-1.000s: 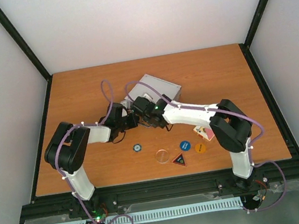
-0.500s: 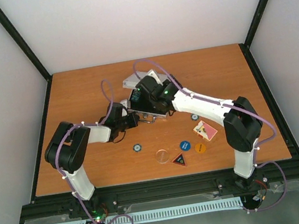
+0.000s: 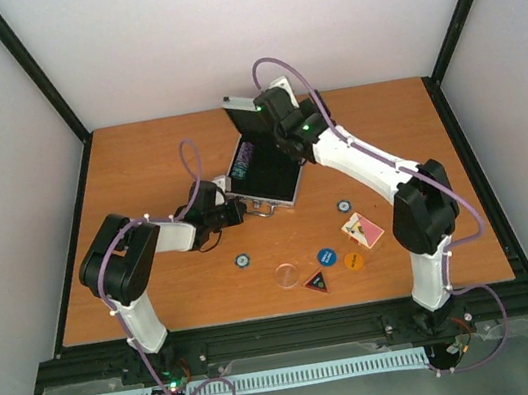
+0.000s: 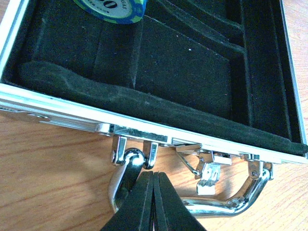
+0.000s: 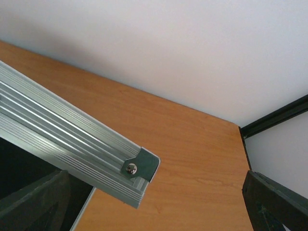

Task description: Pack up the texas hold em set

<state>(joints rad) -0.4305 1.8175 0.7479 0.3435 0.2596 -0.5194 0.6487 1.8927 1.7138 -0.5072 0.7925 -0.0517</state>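
**Packing the poker case**

We've got the case [image 3: 265, 172] open on the table [image 3: 137, 168], lid [image 3: 241, 105] tilted up, with the right pincer [image 5: 154, 192] spread wide at its corner. Left pincer [image 4: 153, 175] is closed tight, tips by the chrome handle [image 4: 216, 204]. Buttons [image 3: 327, 257] and cards [image 3: 363, 231] lie loose nearby.

An orange-brown wooden tabletop [image 3: 136, 158] sits between 3 plain white walls [image 3: 246, 28], edged by black metal framing [image 3: 33, 72].
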